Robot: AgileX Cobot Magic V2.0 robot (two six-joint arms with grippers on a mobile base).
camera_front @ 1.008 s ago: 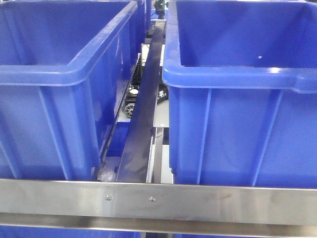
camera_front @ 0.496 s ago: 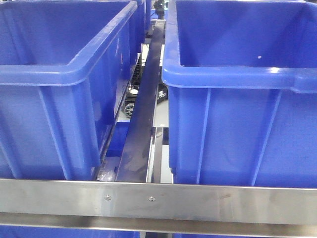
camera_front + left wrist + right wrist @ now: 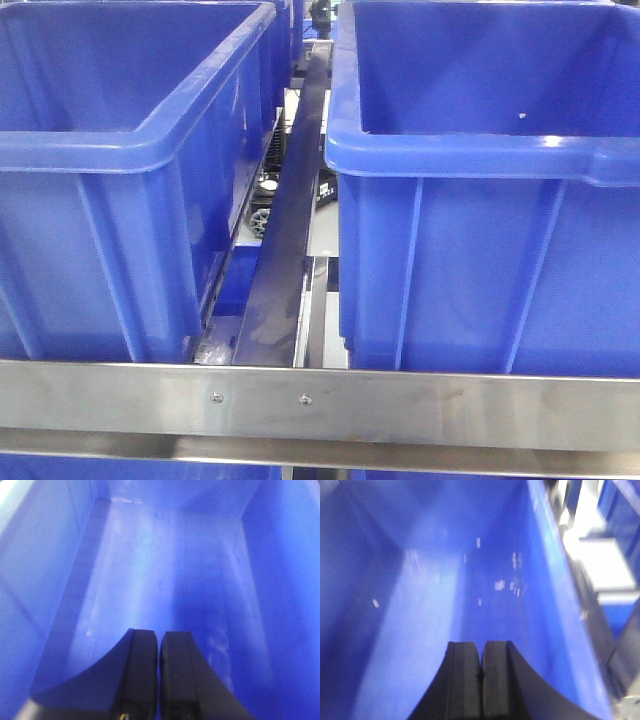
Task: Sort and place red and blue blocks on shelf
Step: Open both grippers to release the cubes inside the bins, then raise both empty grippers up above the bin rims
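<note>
From my front camera I see a steel shelf rail [image 3: 400, 405] running across the bottom of the frame, fixed with two small screws near its middle. Behind it stand two large blue bins: the left bin [image 3: 110, 200] and the right bin [image 3: 480, 260], both upright with thick rolled rims. Between them a dark bar [image 3: 285, 250] runs away from the camera, and the gap it occupies is narrow. Some dark hardware shows deep in that gap, too small to identify. Both bin mouths are open from above, and the interiors I can see hold nothing.

Left wrist view: the left pincer [image 3: 158, 675] points down into a blue bin, whose walls [image 3: 45, 580] close in on both sides and whose far end wall shows at the top of the frame. The bin floor ahead is bare. The two black fingers sit together with only a hairline seam between them, gripping nothing.

Right wrist view: the right pincer [image 3: 481, 680] likewise points into a blue bin. The picture is blurred. The bin's right-hand wall [image 3: 555, 595] is close by, with bright shelving beyond it. Its fingers are pressed together, empty.

Neither the red block nor the blue block appears in any of my three views; I cannot tell where they are.
</note>
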